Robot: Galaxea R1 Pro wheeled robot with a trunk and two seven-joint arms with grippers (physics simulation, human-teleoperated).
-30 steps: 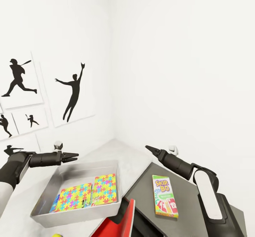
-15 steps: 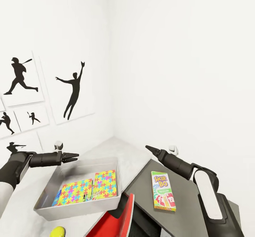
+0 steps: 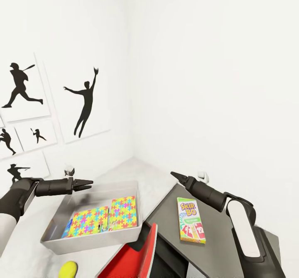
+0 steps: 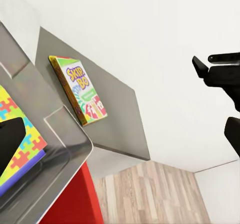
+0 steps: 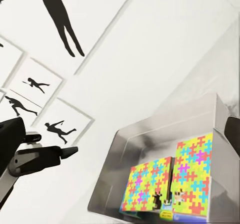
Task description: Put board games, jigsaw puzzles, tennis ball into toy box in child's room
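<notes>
The grey toy box (image 3: 89,240) stands on the pale table (image 3: 139,174). Two bright jigsaw puzzles (image 3: 88,221) (image 3: 123,213) lie flat inside it side by side; the right wrist view shows the same puzzles (image 5: 147,184) (image 5: 195,169). A Skip-Bo board game (image 3: 190,226) lies on a dark grey slab (image 3: 216,236) right of the box. The yellow tennis ball (image 3: 68,269) rests on the table in front of the box. My left gripper (image 3: 86,184) hovers open above the box's far left corner. My right gripper (image 3: 173,174) hangs open above the slab's far edge, holding nothing.
A red panel (image 3: 139,257) sits between the box and the slab at the lower edge. White walls meet in a corner behind the table; the left wall carries framed baseball silhouettes (image 3: 83,103). Wooden floor (image 4: 150,194) shows beyond the slab in the left wrist view.
The whole picture has shifted slightly as the camera moved, and more of the tennis ball shows at the lower edge. Both arms hold the same pose.
</notes>
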